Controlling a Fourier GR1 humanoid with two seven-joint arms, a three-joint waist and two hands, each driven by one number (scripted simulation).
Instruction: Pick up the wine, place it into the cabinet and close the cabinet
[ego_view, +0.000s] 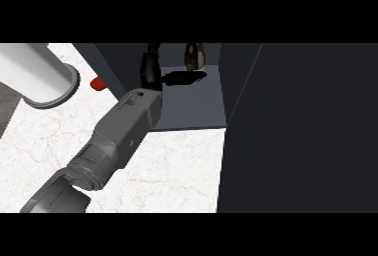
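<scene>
left hand (156, 75) at upper centre, forearm coming in from lower left, reaching into the open cabinet (193, 107). fingers (151, 56) straight and spread, some pointing to the top edge, another jutting right, nothing pinched. wine (195, 56) at top centre inside the cabinet, just above the right-jutting finger, can't tell if touching. cabinet door (303, 125) fills the right side. white cylinder (40, 75) upper left, small red object (97, 83) beside it

Bright counter (177, 165), dim cabinet (199, 107).
You see marble evenly lit (almost white); the recess sits in shadow.
</scene>
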